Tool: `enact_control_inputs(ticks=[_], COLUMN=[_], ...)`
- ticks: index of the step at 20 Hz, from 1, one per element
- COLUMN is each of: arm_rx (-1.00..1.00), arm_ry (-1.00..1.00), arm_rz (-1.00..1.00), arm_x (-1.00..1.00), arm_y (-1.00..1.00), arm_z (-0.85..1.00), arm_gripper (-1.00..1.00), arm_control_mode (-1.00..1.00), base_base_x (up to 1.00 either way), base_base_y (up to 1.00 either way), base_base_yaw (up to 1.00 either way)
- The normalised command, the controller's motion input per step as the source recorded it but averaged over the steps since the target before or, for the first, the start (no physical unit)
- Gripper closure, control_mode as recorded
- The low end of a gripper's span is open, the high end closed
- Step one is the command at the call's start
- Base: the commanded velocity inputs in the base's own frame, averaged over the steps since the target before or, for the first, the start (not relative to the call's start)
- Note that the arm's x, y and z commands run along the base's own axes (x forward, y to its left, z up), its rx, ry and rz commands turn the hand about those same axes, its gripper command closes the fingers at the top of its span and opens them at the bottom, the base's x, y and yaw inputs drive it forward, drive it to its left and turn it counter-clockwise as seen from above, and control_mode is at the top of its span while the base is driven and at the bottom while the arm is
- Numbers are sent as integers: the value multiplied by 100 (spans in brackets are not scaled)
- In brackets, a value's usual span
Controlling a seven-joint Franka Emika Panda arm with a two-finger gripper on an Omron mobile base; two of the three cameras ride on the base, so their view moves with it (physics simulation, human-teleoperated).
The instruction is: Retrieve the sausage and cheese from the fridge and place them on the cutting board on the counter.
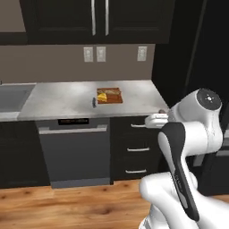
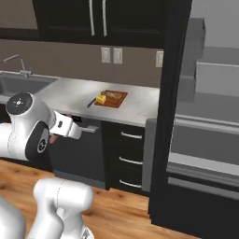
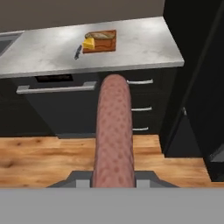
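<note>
The cutting board (image 1: 110,95) sits near the surface's (image 1: 62,100) back edge, cheese (image 1: 103,96) on its left end, knife (image 1: 94,102) just left; fridge (image 2: 205,116) at the right end.

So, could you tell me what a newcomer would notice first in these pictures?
The long reddish-brown sausage juts forward from the gripper in the hand view, aimed at the marble counter. There, a small orange-brown wooden cutting board already carries a bright yellow cheese wedge.

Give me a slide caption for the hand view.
Tool shut on the reddish-brown sausage stick, aimed toward the orange-brown wooden cutting board with the yellow cheese wedge.
</note>
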Motion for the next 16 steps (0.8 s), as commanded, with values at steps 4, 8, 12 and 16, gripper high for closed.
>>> enact_control_inputs(ticks=[4,8,12,16], arm_rx=[0,0,0,0], arm_ry=[0,0,0,0], arm_rz=[0,0,0,0], arm_x=[0,0,0,0], arm_y=[0,0,0,0], arm_z=[0,0,0,0], arm_gripper=[100,100,100,100], arm_control_mode=[100,100,100,100], base_base_x=[22,23,39,44], base_base_y=[79,69,54,55], base_base_yaw=[-15,-26,-38,-34])
